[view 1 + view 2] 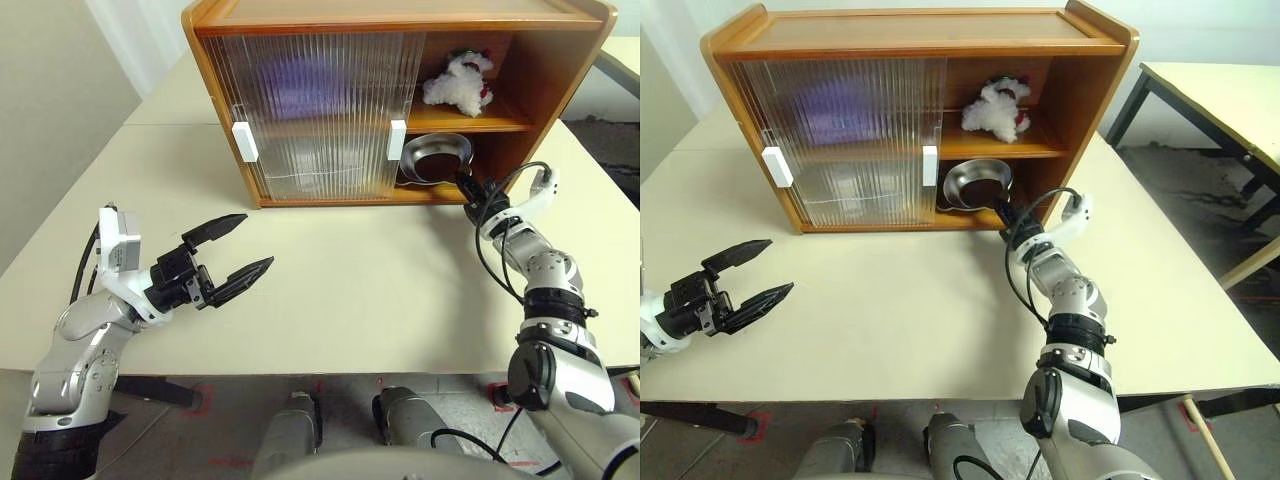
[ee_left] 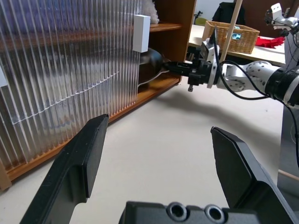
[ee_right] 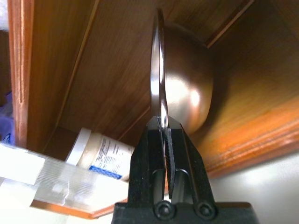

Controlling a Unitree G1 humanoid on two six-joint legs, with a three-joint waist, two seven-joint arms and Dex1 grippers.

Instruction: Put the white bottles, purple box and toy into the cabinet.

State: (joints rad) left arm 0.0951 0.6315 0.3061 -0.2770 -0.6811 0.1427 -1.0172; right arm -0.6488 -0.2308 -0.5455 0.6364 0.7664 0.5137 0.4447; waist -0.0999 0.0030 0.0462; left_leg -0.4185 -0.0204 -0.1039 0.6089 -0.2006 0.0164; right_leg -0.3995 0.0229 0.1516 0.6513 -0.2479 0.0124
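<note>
Spread wide, left gripper [image 1: 228, 255] idles while right gripper [image 3: 164, 122] pinches a metal dish's [image 1: 437, 155] rim at the cabinet [image 1: 400, 20], toy [image 1: 459, 80] shelved above, bottle [image 3: 100, 151] just beside, inside.

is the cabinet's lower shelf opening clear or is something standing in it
Not clear. The right end effector is shut on the rim of a shiny metal dish, holding it roughly level in the lower shelf opening of the cabinet. A white bottle stands to the left of it on that shelf.
</note>
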